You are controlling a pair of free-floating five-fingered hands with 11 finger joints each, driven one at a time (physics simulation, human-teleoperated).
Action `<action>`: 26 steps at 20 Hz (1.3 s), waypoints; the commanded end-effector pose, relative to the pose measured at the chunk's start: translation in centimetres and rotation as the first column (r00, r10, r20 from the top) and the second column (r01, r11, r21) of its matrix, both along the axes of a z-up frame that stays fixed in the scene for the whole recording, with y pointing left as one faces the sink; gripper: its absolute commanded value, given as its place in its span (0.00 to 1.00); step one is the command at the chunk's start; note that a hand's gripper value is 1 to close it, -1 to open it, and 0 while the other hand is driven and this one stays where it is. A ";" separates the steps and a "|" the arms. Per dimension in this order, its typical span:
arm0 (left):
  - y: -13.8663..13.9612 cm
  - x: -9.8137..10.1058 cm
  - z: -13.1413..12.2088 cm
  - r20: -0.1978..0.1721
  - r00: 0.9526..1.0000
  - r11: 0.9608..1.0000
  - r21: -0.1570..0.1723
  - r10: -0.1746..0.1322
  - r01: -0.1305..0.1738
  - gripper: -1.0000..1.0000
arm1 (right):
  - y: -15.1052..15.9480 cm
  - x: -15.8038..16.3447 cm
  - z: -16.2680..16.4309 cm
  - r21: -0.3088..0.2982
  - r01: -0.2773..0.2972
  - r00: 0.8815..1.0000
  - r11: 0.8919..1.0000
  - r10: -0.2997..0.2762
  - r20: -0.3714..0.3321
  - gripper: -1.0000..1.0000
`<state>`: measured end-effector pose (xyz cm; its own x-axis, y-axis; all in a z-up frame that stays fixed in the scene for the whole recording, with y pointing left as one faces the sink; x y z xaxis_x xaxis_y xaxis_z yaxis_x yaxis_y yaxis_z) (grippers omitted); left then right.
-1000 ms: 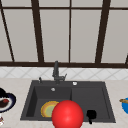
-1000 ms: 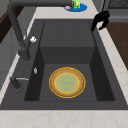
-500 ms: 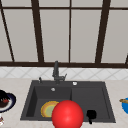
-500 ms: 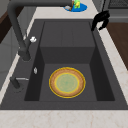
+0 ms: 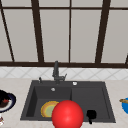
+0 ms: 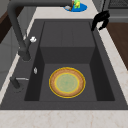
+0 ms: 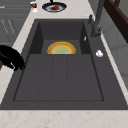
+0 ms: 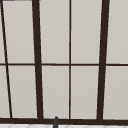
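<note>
My right hand [image 5: 91, 115] hovers over the front rim of the black sink [image 5: 87, 97], at its right drainboard half. It holds nothing and its fingers hang relaxed, pointing down. The same hand shows at the far end in the left side view [image 6: 100, 20] and at the left edge in the right side view [image 7: 11, 58]. A yellow plate with a green middle [image 6: 67, 82] lies flat in the left basin. My left hand [image 5: 2, 96] is a black shape at the picture's left edge, over a dark blue plate [image 5: 11, 102] with something red on it.
A red ball [image 5: 67, 115] fills the front view's foreground and covers part of the yellow plate. The dark faucet [image 5: 56, 71] stands behind the basin. A blue plate [image 6: 75, 6] with small items lies on the counter to the sink's right. A window spans the wall.
</note>
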<state>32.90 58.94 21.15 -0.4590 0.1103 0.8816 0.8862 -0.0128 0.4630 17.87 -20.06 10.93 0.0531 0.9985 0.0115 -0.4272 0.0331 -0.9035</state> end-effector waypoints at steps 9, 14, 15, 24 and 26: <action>3.1 5.3 -2.5 0.001 0.999 0.998 -0.033 0.053 -0.053 0.00 | 0.0 0.0 0.0 0.000 0.000 1.000 1.000 0.000 0.000 0.50; 2.9 7.0 -5.7 0.042 0.996 0.997 -0.034 0.076 -0.075 0.00 | 0.0 0.0 0.0 0.000 0.000 1.000 1.000 0.000 0.000 0.50; 3.0 7.3 -6.7 0.051 0.996 0.996 -0.044 0.077 -0.075 0.00 | 0.0 0.0 0.0 0.000 0.000 1.000 1.000 0.000 0.000 0.50; 3.9 7.3 -9.4 0.102 0.993 0.995 -0.088 0.062 -0.053 0.00 | 0.0 0.0 0.0 0.000 0.000 1.000 1.000 0.000 0.000 0.50; 4.1 6.8 -9.2 0.126 0.991 0.994 -0.097 0.055 -0.043 0.00 | 0.0 0.0 0.0 0.000 0.000 1.000 1.000 0.000 0.000 0.50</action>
